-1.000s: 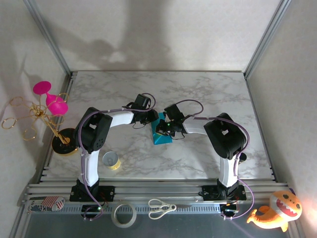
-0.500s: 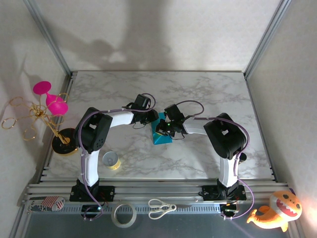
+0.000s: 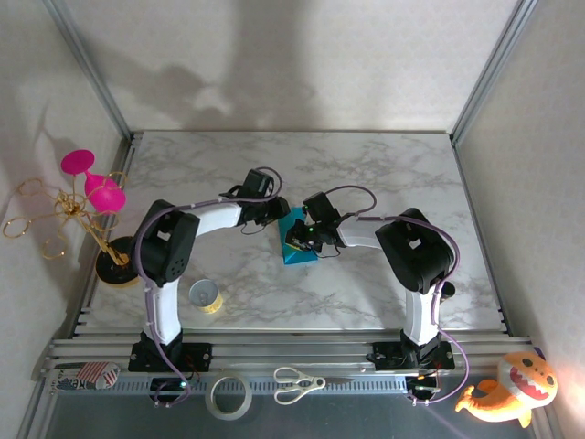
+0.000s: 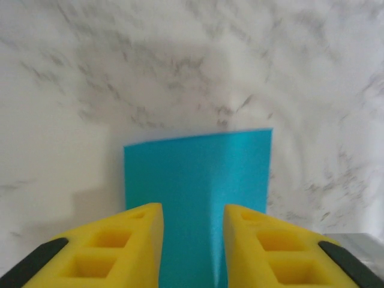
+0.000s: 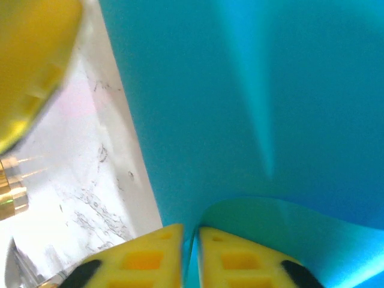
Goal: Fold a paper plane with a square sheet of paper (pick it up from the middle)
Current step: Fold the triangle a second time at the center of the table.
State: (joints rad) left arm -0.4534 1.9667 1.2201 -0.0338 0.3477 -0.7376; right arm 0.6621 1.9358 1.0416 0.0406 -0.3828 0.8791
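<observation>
The square sheet of paper (image 3: 299, 251) lies at the middle of the marble table, teal-blue and partly folded. In the left wrist view the paper (image 4: 198, 174) lies flat with a faint centre crease, and my left gripper (image 4: 192, 210) hovers over its near part, open, with nothing between the fingers. From above, the left gripper (image 3: 277, 218) sits at the sheet's upper left edge. My right gripper (image 3: 294, 240) is over the paper. Its jaws (image 5: 191, 231) stand a narrow slit apart, and the edge of a curled-up flap of the paper (image 5: 240, 90) rises between them.
A small grey and yellow can stands front left on the table. A pink and gold ornament stand (image 3: 91, 206) is at the left edge. Scissors (image 3: 297, 384), a tape ring (image 3: 230, 396) and an orange toy (image 3: 512, 389) lie in front of the arm bases.
The left arm's elbow has swung left and its gripper has pulled slightly back and opened wider. The right jaws have parted a little from shut. The paper stays in place.
</observation>
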